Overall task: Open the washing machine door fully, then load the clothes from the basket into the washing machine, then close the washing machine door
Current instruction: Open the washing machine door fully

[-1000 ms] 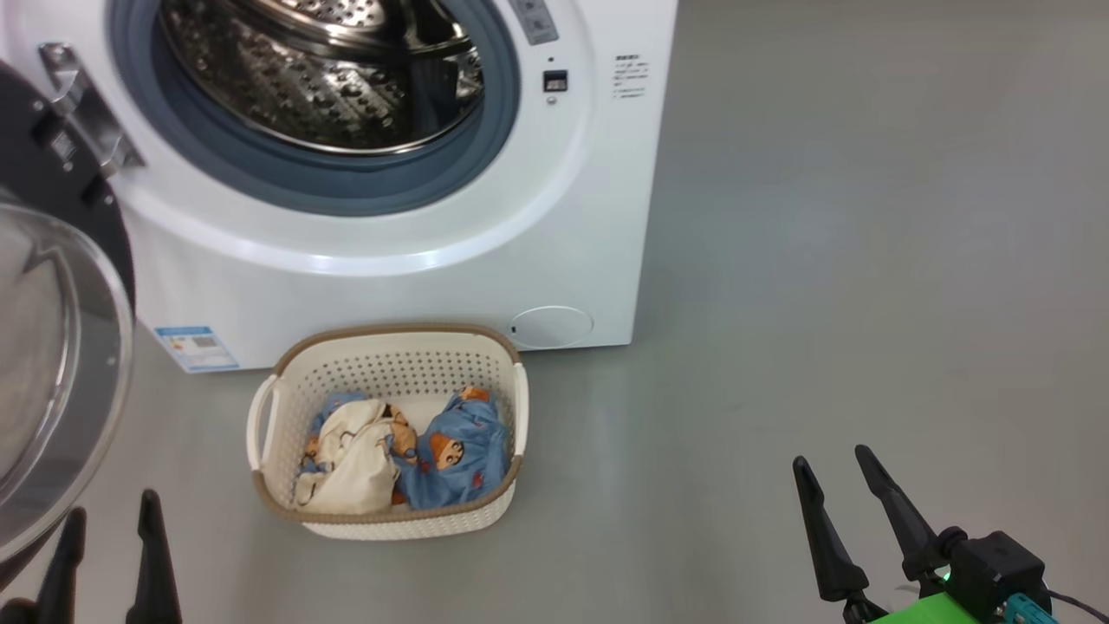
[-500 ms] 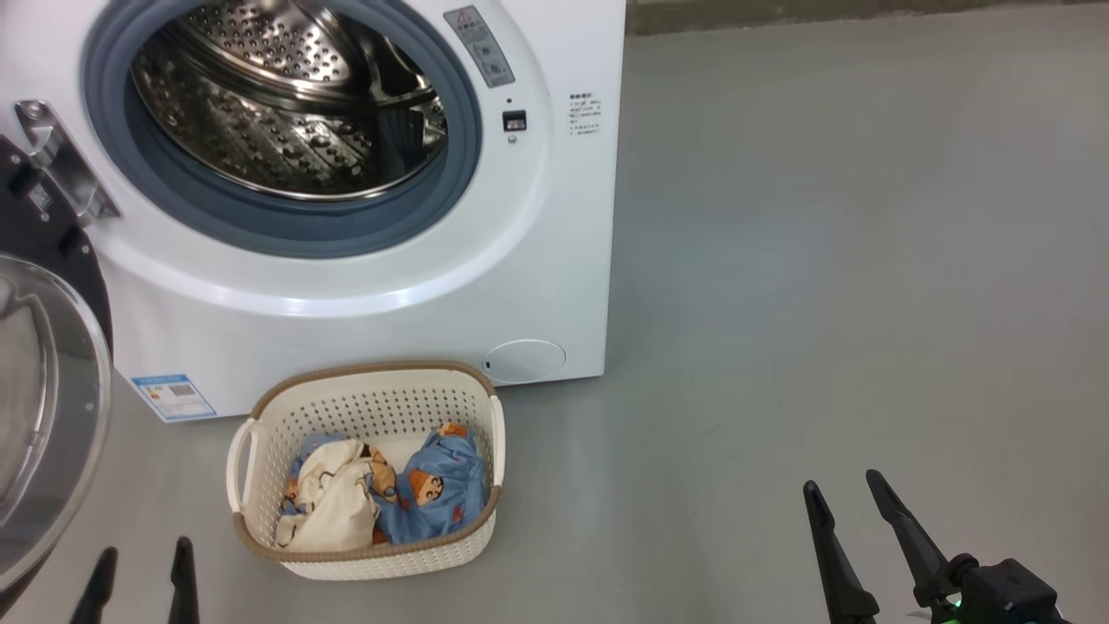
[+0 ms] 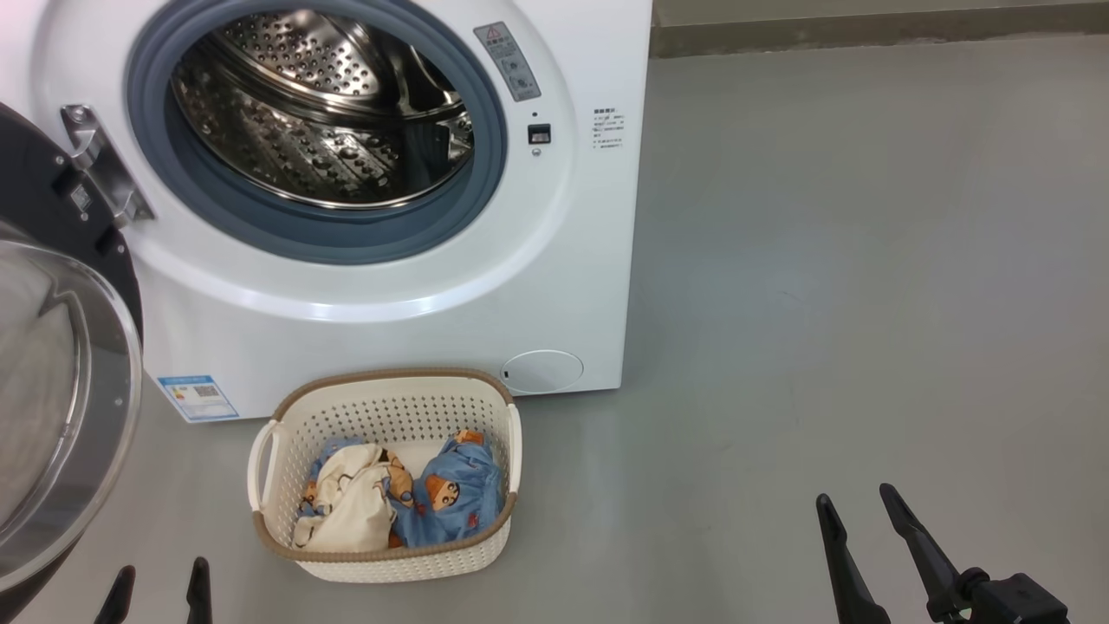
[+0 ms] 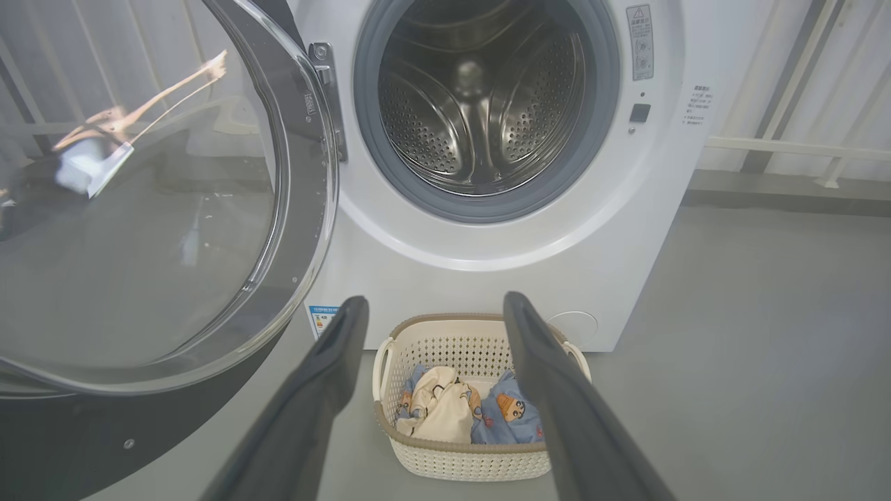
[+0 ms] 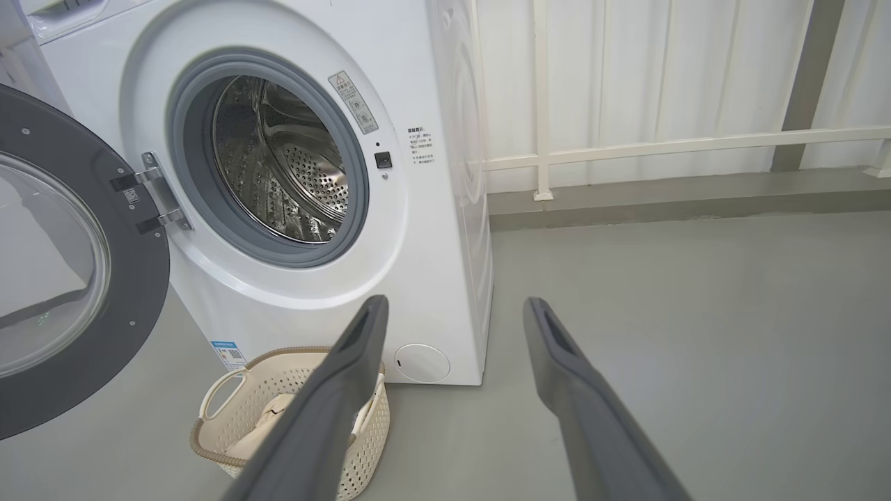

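Note:
The white washing machine (image 3: 554, 286) stands with its steel drum (image 3: 321, 113) exposed. Its door (image 3: 52, 407), black ring around clear glass, is swung wide open to the left on a metal hinge (image 3: 100, 173). On the floor in front sits the cream basket (image 3: 381, 407). Inside it lie the clothes (image 3: 450, 498), blue with orange-brown bears, beside a cream-white piece (image 3: 346, 507). My left gripper (image 3: 160, 576) is open at the lower left, short of the basket. My right gripper (image 3: 858, 503) is open at the lower right over bare floor. The left wrist view shows the basket (image 4: 445, 344) between open fingers (image 4: 334, 355).
Grey floor (image 3: 866, 260) spreads wide to the right of the machine. A white railing and panelled wall (image 5: 661, 146) run behind it. The open door (image 4: 174, 209) takes up the space left of the basket. A blue label (image 3: 197, 397) and round cap (image 3: 542, 371) sit low on the machine's front.
The head view has shifted, so machine and basket sit lower in the picture and the grippers' fingers show less. Nothing in the scene has moved; both grippers stay open.

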Tool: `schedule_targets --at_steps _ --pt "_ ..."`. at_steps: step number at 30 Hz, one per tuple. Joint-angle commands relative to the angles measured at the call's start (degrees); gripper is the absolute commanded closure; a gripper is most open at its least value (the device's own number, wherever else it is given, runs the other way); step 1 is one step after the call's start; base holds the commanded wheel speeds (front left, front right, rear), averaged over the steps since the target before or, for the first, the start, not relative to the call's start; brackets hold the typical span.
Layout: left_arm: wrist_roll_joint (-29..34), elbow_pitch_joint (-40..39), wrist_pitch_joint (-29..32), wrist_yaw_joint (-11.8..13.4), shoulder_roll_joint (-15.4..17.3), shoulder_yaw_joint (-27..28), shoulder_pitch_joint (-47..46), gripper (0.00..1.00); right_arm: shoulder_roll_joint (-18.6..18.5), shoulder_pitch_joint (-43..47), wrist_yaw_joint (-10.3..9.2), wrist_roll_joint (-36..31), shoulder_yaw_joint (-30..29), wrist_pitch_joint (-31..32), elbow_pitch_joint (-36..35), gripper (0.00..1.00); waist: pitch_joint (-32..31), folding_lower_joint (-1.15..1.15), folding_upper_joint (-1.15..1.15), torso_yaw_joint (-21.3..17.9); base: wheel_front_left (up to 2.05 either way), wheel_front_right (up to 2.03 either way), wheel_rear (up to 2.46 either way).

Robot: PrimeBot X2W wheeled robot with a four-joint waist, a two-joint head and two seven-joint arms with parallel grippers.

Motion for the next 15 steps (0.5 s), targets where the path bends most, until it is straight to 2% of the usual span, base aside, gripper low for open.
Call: schedule_targets --at_steps 1,15 --pt "0.6 -1.5 -0.4 0.1 0.5 2.0 -1.2 0.00 -0.3 -1.0 0.09 -0.1 1.3 -0.7 -1.5 0.00 0.1 0.00 0.00 0.3 0.00 0.00 0.00" --pt "0.5 -1.2 -0.4 0.0 0.6 1.9 -1.9 0.00 -0.3 -1.5 0.09 0.1 1.3 -0.7 -1.3 0.00 0.9 0.00 0.00 0.9 0.00 0.00 0.00"
